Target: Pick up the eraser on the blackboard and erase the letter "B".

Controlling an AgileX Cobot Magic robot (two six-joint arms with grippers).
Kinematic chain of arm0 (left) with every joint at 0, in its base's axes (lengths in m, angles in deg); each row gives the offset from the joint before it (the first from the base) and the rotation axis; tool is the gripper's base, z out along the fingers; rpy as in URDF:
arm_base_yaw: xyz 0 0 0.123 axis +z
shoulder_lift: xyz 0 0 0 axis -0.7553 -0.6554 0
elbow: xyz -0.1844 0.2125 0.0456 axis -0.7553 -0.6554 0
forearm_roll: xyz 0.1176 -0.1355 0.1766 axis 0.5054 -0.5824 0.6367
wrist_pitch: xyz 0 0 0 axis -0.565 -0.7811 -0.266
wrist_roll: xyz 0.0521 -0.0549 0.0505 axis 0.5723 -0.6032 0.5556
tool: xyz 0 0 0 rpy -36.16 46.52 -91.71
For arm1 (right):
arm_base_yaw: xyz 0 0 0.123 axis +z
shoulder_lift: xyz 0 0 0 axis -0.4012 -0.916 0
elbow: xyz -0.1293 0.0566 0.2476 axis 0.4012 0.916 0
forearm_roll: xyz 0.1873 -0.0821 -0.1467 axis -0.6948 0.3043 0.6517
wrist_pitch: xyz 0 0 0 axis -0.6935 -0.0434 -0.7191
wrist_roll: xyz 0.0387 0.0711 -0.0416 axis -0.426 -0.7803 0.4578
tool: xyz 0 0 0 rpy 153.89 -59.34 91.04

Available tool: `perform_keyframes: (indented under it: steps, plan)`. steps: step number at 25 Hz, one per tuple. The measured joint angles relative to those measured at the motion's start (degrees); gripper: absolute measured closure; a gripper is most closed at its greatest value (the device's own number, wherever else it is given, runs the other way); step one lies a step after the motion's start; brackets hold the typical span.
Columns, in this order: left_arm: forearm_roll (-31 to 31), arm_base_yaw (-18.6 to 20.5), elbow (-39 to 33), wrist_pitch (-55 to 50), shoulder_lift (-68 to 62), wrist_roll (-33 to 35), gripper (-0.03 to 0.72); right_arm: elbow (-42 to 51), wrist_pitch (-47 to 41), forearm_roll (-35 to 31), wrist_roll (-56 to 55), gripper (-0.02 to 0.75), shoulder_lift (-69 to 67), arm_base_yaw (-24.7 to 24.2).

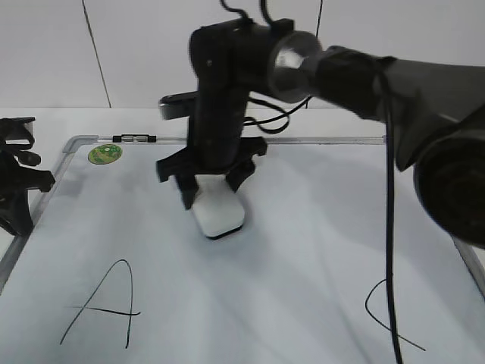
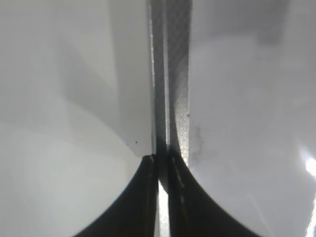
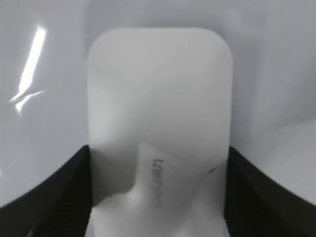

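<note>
The white eraser [image 1: 220,216] lies in the upper middle of the blackboard [image 1: 326,227]. My right gripper [image 1: 212,194] reaches across from the right and is shut on it. In the right wrist view the eraser [image 3: 158,98] fills the frame, with the black fingers of the right gripper [image 3: 158,197] against both its long sides. No letter "B" shows; the arm and eraser cover part of the board. My left gripper [image 1: 19,178] is shut and empty at the board's left edge. In the left wrist view its fingers [image 2: 163,168] are over the grey frame [image 2: 170,74].
A black "A" [image 1: 102,311] is drawn at the front left and part of a "C" [image 1: 386,318] at the front right. A green sticker [image 1: 104,155] marks the far left corner. A small marker [image 1: 135,138] lies on the top frame.
</note>
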Motion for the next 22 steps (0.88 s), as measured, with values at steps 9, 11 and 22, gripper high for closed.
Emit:
perform_keyframes:
  steps: [9, 11, 22]
  plan:
    - [0.0, 0.0, 0.0, -0.4, 0.0, 0.0, 0.672, 0.0, 0.0, -2.2, 0.7, 0.210, 0.0, 4.3]
    - [0.2, 0.0, 0.0, -0.4, 0.0, 0.0, 0.672, 0.0, 0.0, -3.2, 0.7, 0.210, 0.0, 3.7]
    - [0.6, 0.0, 0.0, -0.4, 0.0, 0.0, 0.672, 6.8, 0.3, 2.0, 0.7, 0.210, 10.9, 0.6]
